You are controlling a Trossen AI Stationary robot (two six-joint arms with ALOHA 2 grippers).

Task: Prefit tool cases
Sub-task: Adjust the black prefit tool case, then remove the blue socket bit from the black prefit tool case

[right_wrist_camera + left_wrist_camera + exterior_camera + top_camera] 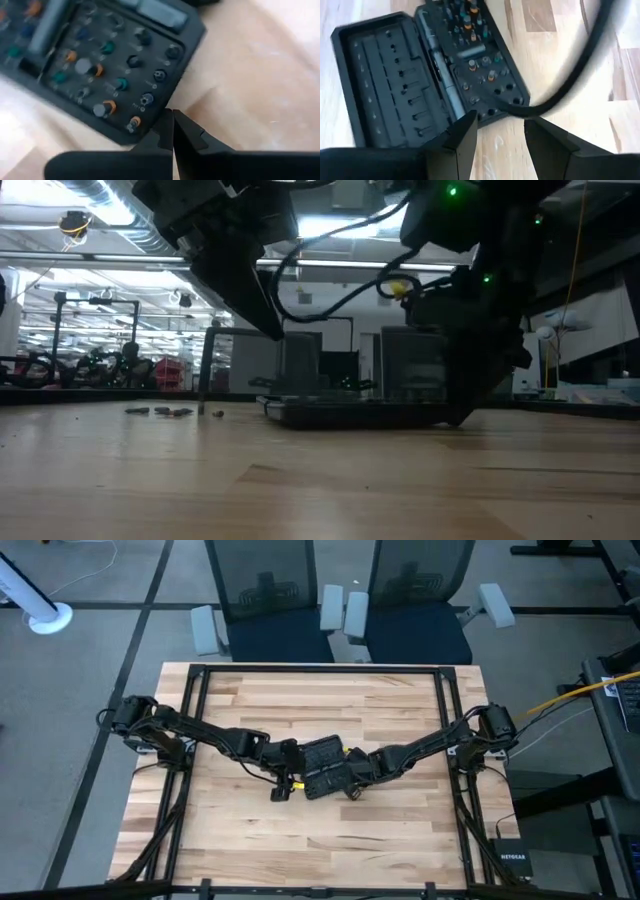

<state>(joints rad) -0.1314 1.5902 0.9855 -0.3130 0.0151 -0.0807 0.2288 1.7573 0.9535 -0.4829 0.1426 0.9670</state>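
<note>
The black tool case (325,768) lies open and flat on the wooden table's middle. One half (385,85) holds empty slots. The other half (480,60) holds coloured bits and a driver along the hinge. My left gripper (500,135) hovers open above the case's near edge on its left side, touching nothing. My right gripper (172,122) is shut, pointing steeply down at the rim of the bit half (100,65). In the low view the case (350,412) rests flat, with the right gripper (458,416) down at its end. My right gripper comes from above, slanting down, with its shut fingertips (165,125) at the outer rim (155,111) of the bit half, near a corner. I cannot tell whether they touch the rim or the table beside it. The case lies flat on the table.
Several tiny loose bits (165,411) lie on the table to one side of the case. A black cable (580,75) hangs across the left wrist view. A black NETGEAR box (511,860) sits off the table's right edge. Two chairs (270,590) stand beyond the far edge.
</note>
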